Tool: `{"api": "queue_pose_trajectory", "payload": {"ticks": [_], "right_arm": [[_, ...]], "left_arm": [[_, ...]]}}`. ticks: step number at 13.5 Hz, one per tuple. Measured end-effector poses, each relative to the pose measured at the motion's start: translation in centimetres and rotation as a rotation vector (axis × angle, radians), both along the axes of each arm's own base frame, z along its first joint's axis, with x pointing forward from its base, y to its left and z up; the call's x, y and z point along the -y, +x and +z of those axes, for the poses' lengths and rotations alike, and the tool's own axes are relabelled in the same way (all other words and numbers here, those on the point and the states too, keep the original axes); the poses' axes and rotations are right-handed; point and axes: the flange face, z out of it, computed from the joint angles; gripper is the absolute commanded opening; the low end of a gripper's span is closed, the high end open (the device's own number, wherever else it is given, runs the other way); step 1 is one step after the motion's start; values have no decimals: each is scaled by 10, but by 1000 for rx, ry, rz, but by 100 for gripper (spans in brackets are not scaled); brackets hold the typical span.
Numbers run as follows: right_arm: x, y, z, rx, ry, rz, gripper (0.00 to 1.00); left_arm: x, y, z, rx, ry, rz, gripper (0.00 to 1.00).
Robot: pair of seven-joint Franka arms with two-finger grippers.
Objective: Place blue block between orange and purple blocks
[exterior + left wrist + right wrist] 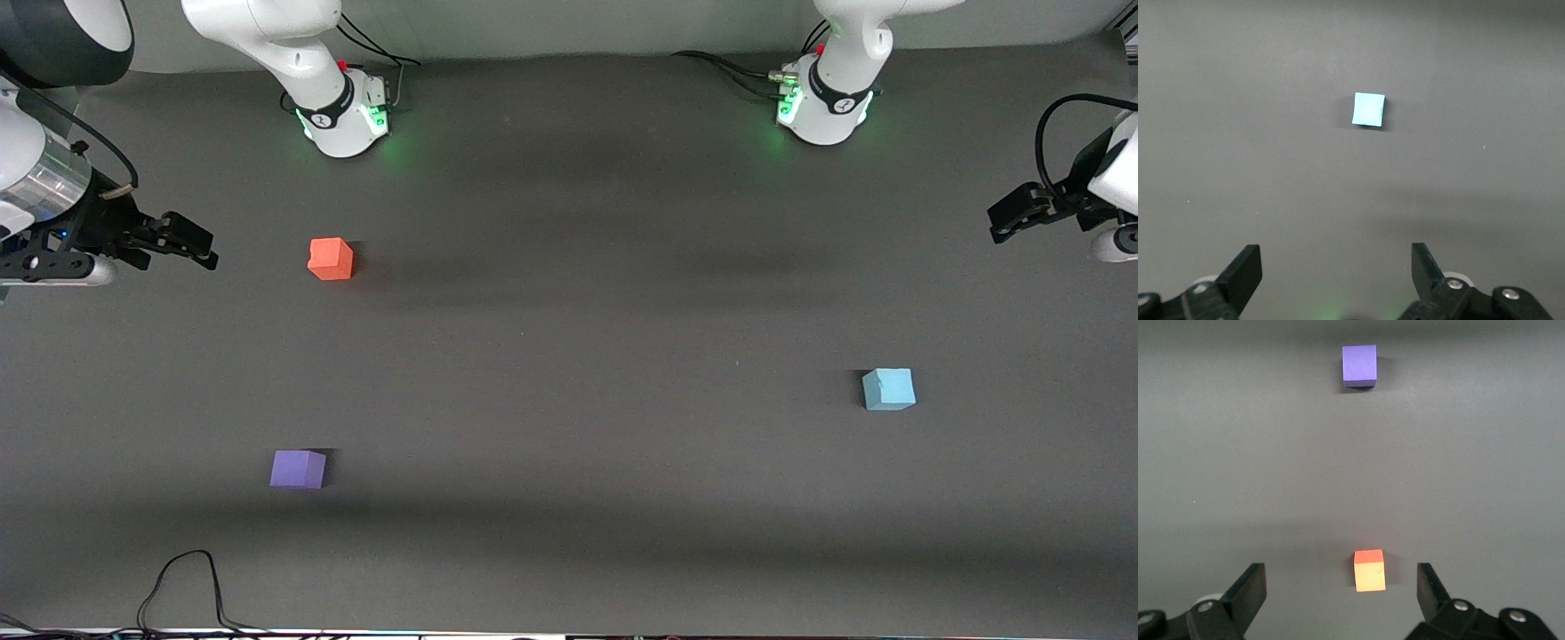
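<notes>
The sky-blue block rests on the grey table toward the left arm's end. Toward the right arm's end sits the orange block. The purple block lies nearer the front camera than the orange one, with bare table between them. My left gripper hangs open and empty over the left arm's end of the table, well away from the blue block. Over the right arm's end, my right gripper is open and empty too, with the orange block showing between its fingers far below.
Both arm bases stand along the table edge farthest from the front camera. A black cable loops onto the table at the edge nearest the front camera, near the purple block.
</notes>
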Motion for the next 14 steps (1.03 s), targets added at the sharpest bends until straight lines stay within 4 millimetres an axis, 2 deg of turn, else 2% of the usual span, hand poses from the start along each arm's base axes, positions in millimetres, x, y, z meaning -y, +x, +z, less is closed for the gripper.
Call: {"api": "queue_pose_trajectory", "payload": {"ticks": [11, 14], "right_arm": [[0, 0, -4, -6, 0, 0, 100], [1, -1, -4, -7, 0, -2, 100]], "left_arm": [[3, -4, 7, -42, -49, -12, 100], [0, -3, 1, -67, -62, -50, 100]]}}
